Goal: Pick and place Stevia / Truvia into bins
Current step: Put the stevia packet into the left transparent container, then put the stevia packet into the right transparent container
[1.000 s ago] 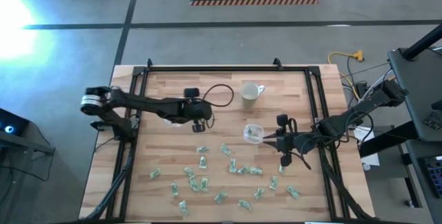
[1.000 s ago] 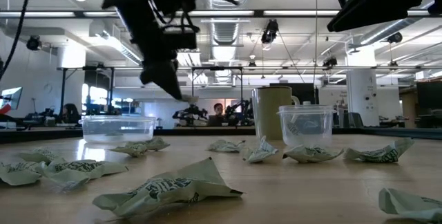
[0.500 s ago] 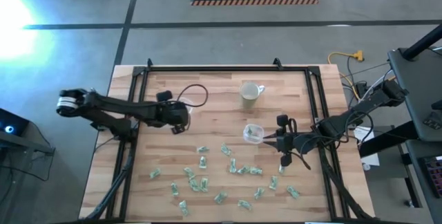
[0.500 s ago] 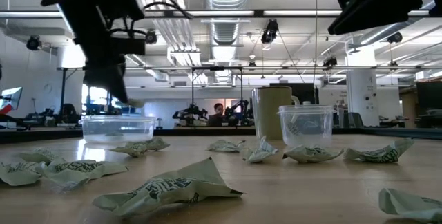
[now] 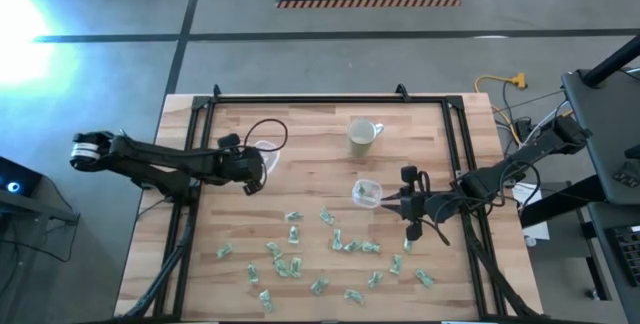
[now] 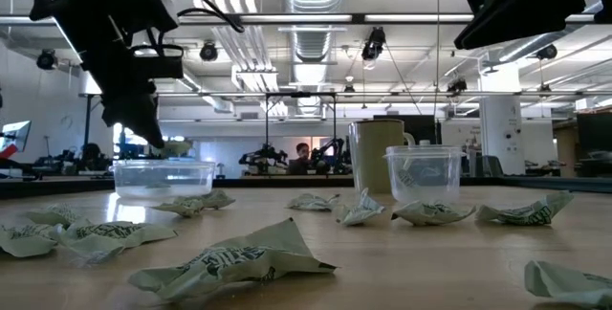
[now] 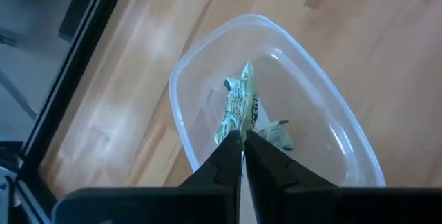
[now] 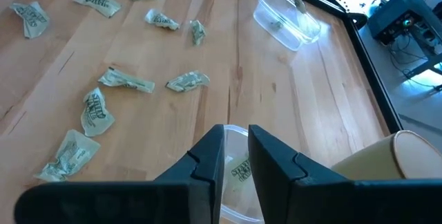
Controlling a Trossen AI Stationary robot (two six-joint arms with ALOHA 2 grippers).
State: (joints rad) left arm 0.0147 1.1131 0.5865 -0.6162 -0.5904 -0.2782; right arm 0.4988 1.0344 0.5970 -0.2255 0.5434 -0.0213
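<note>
Packets: Stevia / Truvia packets lie scattered over the near half of the table, from about 7 o'clock round to 5 o'clock of its middle, none stacked.
Handling: thin crumpled paper, judged very light and soft; likely to slide or flutter instead of resisting. A raised crease or folded edge looks the best place to pinch, since a flat face gives the fingers nothing.
Held packet: one green-and-white packet hangs clamped between the tips of the left gripper, directly over the wider bin; another packet appears to lie inside already.
Left gripper: fingers pressed together on that packet, poised above the bin at about 10 o'clock from the table's middle.
Wider bin: clear, rounded rim, near the left rail.
Smaller bin: squarish clear cup at about 3 o'clock of centre, a packet visible within.
Right gripper: right gripper waits raised beside the cup, fingers a little apart, holding nothing that shows.
Mug: pale mug at 1 o'clock, apart from both bins.
Surface: wooden table, butcher-block planks, smooth, framed by black rails.
Room: grey concrete floor around; open lab with ceiling lights beyond.
</note>
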